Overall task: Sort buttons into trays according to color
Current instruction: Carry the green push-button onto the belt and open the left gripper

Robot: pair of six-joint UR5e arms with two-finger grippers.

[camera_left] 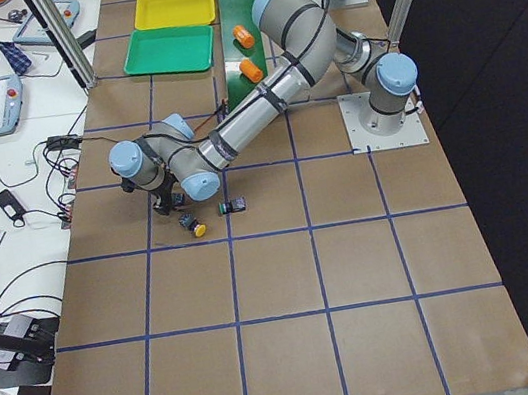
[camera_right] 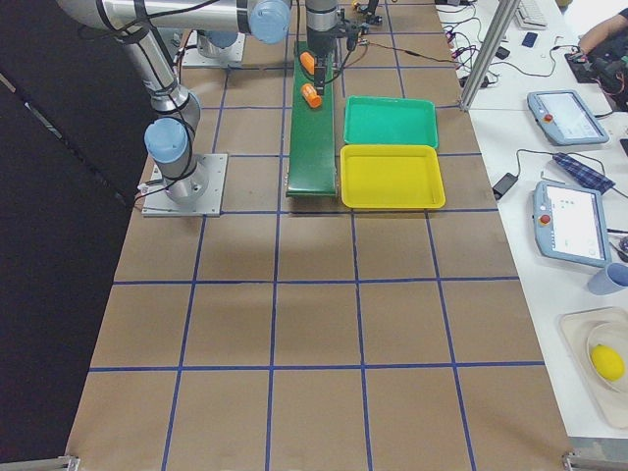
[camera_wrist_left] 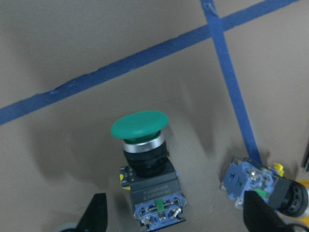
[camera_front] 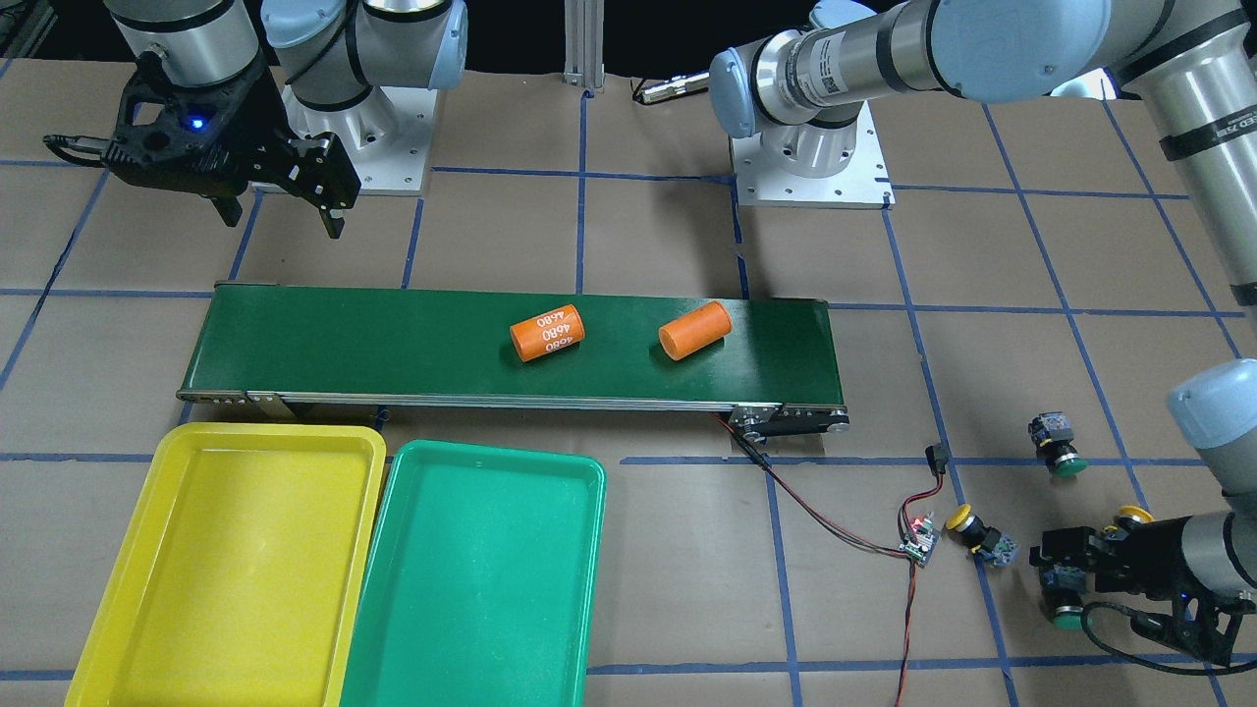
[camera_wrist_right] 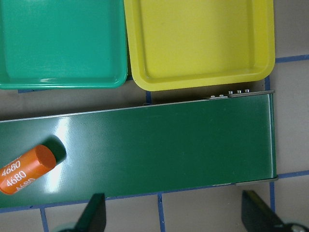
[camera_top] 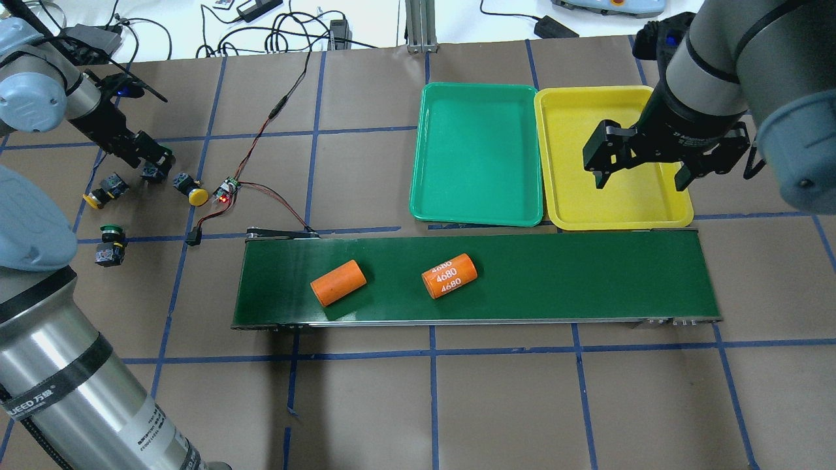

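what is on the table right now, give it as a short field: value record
left hand: open, low over the table
right hand: open, holding nothing, above the belt end by the yellow tray
green buttons: one between the left hand's fingers, not gripped; one lying apart
yellow buttons: two on the table nearby
trays: yellow tray and green tray side by side, no buttons in them
conveyor belt: two orange cylinders, one marked 4680

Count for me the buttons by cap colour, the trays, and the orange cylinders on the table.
Yellow-cap buttons: 2
Green-cap buttons: 2
Trays: 2
Orange cylinders: 2
Total: 8
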